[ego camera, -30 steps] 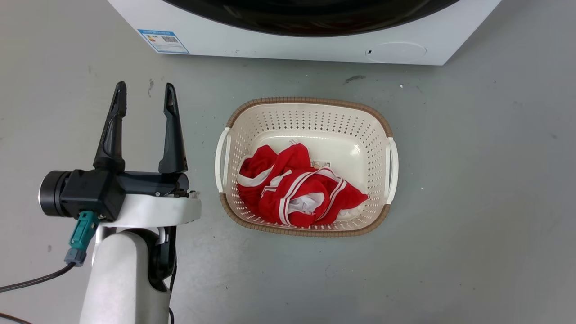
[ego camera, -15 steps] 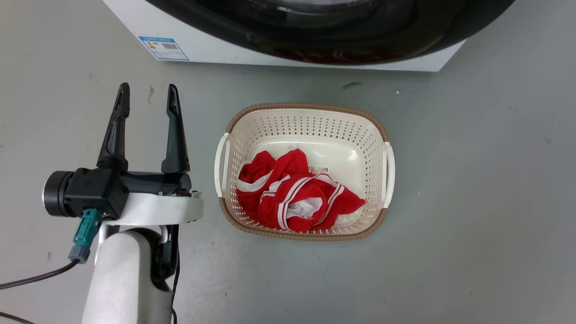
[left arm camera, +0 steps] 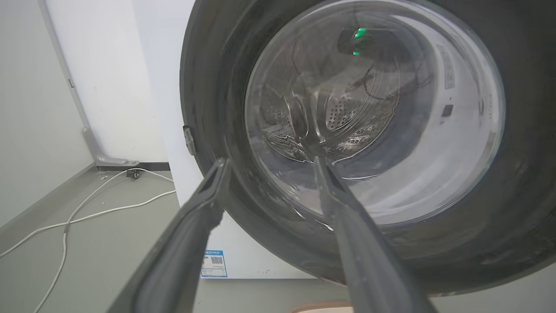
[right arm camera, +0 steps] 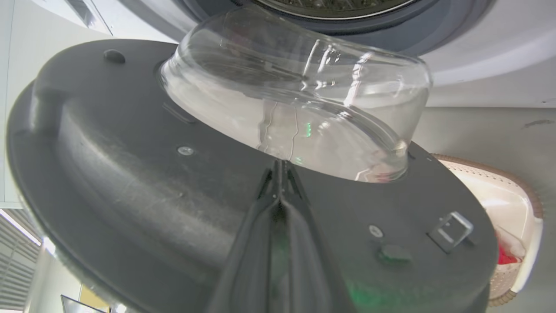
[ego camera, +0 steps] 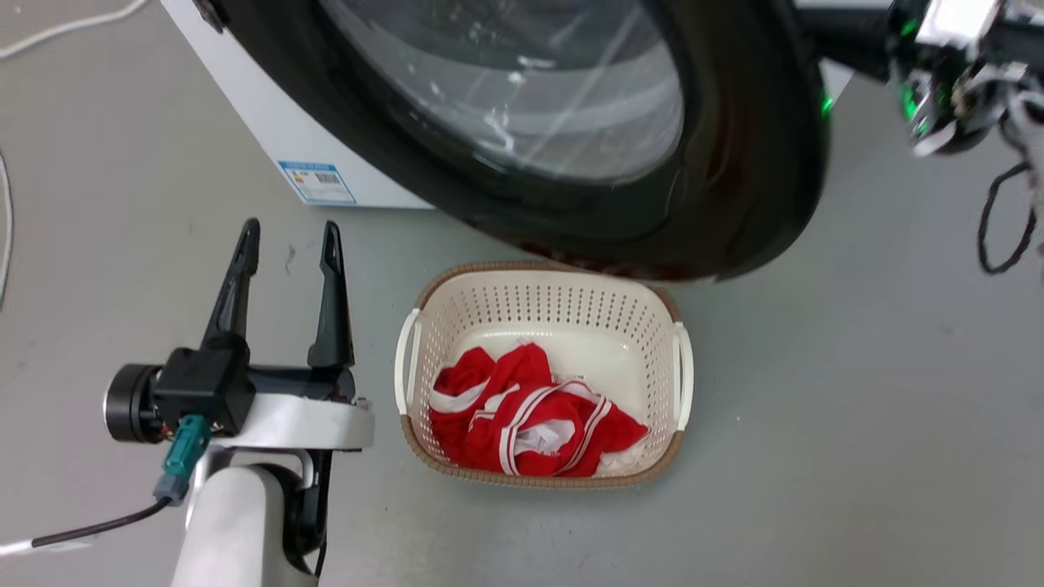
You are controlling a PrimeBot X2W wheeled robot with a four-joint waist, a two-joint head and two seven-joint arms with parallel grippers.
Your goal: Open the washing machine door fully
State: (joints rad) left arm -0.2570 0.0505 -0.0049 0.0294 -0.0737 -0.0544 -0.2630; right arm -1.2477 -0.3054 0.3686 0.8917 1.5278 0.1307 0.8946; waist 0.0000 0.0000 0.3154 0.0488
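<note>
While the washing machine door (ego camera: pixel 738 155) stands part-open over the laundry basket (ego camera: pixel 571 306), my right gripper (right arm camera: pixel 279 171), fingers pinched together on nothing, seems to touch its inner face beside the glass bowl (right arm camera: pixel 295 95), nearer than my spread, empty left gripper (ego camera: pixel 287 240) out front.

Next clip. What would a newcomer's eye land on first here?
The washing machine door, a huge glossy black disc with a bulging glass centre, stands swung out from the white machine across the top of the head view. Below it on the grey floor sits a cream basket holding a red-and-white garment; the open left pincer hangs beside it.
</note>
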